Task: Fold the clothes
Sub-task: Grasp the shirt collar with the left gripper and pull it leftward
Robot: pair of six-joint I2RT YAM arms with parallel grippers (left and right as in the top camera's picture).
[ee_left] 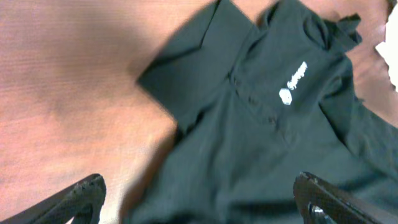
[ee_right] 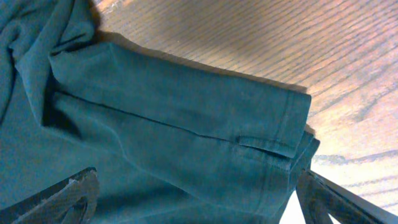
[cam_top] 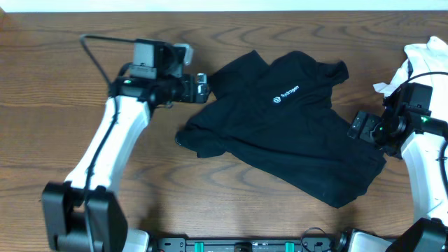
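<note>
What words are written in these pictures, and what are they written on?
"hydrogen": a white word beside the small white logo on the chest of the black T-shirt. The whole word can be made out, though it is small.
No other text: nothing can be read on the white garment or the wooden table.

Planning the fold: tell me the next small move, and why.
Probably lower the left gripper onto the nearest edge of the black T-shirt and close. It and the right gripper stand open and empty, the shirt lies rumpled, and the left one is right beside that edge.
</note>
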